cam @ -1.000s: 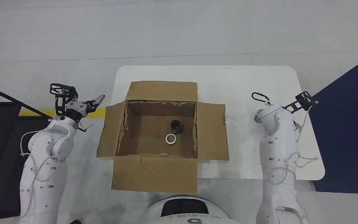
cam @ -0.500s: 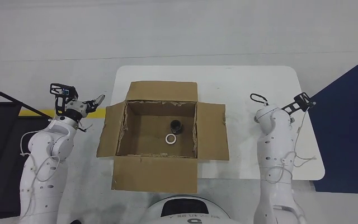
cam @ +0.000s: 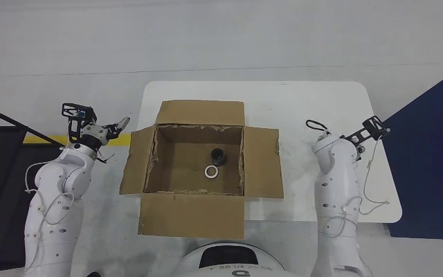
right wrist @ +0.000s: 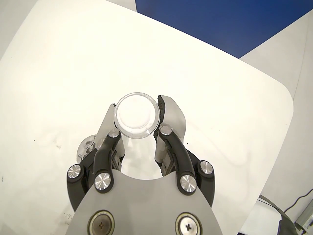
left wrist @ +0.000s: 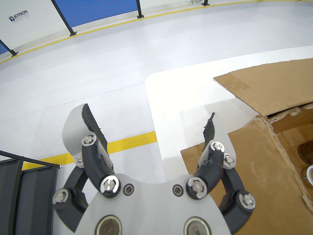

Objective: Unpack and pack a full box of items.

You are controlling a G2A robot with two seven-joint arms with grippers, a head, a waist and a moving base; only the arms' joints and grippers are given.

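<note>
A clear round cup (right wrist: 134, 119) is clamped by its sides in the fingers of the right gripper (right wrist: 137, 102) over the desk (right wrist: 73, 62). It is judged light, slippery and crushable (gentle pressure is advised). The fingers of the left gripper (left wrist: 148, 110) are spread apart.

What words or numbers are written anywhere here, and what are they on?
Blue wall panel: a brand logo and word, not read off here.
White wall panel: the same mark, dark print.
Cardboard box, table, clear cup: no writing to see.
</note>
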